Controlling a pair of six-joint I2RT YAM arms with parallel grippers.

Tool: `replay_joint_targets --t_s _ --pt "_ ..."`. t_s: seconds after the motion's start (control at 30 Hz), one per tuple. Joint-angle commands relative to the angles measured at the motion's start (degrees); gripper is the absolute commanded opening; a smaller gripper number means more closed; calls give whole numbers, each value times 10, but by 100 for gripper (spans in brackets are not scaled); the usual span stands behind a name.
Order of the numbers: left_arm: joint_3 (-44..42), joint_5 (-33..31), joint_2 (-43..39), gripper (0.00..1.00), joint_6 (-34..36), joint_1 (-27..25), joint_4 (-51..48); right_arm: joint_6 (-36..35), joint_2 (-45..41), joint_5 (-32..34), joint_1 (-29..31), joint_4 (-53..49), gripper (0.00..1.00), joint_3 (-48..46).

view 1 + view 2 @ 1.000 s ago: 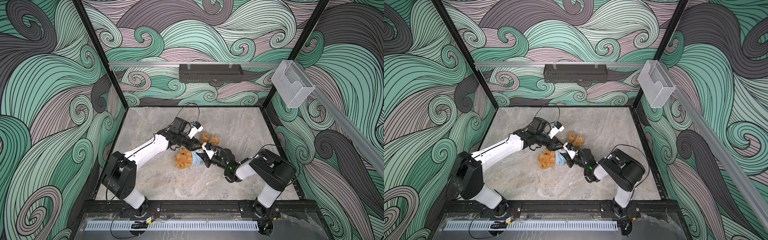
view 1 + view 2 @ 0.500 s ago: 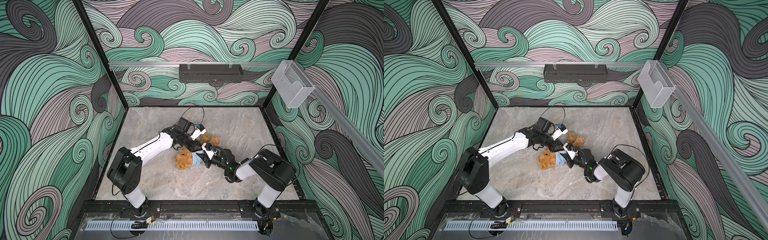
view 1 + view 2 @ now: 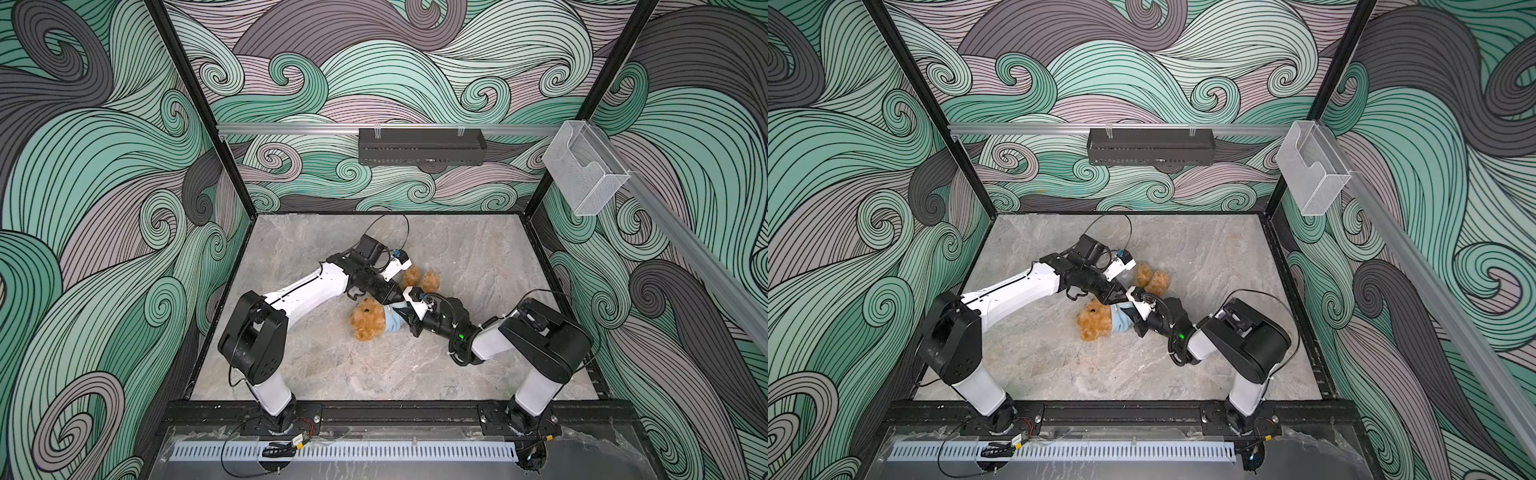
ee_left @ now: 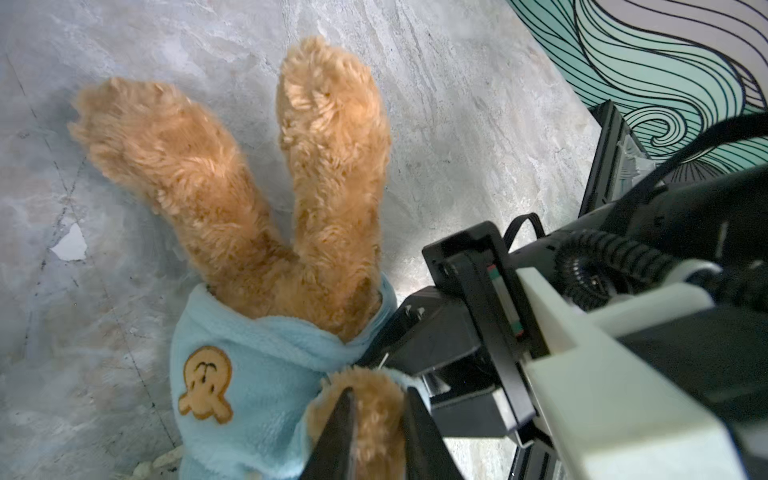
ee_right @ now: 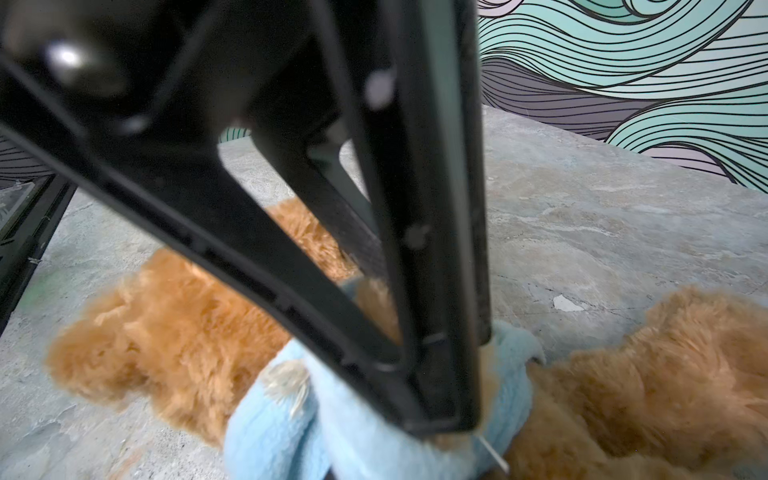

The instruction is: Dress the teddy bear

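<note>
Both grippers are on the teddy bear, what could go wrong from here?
The left gripper has its jaws on just a paw of the teddy bear, so a pull might slip off the fur. The right gripper clamps the light-blue garment beside it; the crowded grippers could bump or tug the sleeve back over the paw.

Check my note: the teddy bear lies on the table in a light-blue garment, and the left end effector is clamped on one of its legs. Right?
Not a leg. The left end effector is clamped on an arm of the teddy bear, poking from a sleeve of the light-blue garment; both legs lie free. See the left wrist view.
</note>
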Motion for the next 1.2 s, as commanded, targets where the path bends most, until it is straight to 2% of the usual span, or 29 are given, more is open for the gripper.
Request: replay_joint_targets --t_s 0.0,0.1,0.17,0.27,0.37,0.4,0.5,0.63,0.7,0.8,0.93,1.1,1.17 --pt "11 -3 15 27 30 -5 -59 -8 -14 3 -2 -2 14 -1" --pt "13 -2 21 27 38 -11 -72 -8 -14 9 -2 -4 13 4" --pt "10 -2 21 23 40 -12 -73 -9 -15 12 -2 -6 13 6" --pt "8 16 21 15 38 -14 -69 -8 -15 25 -3 -12 13 12" --pt "7 34 17 0 26 -14 -61 -1 -17 52 -3 -14 13 16" --pt "7 35 11 0 13 -13 -55 4 -18 64 -4 -19 13 16" --pt "-22 15 -26 0 -71 -1 10 19 -30 93 -7 -43 25 12" --pt "-80 -17 -90 0 -149 5 118 17 -54 82 -7 -53 58 -12" --pt "-78 -4 -94 0 -155 4 121 11 -69 59 -6 -49 66 -17" --pt "-70 16 -86 0 -167 4 114 2 -84 31 2 -49 71 -5" --pt "-77 27 -87 0 -177 3 128 -2 -91 33 6 -47 69 21" --pt "-81 36 -98 0 -191 4 139 0 -52 57 5 -52 47 28" --pt "-81 43 -103 0 -205 7 146 6 -22 73 5 -37 42 16"
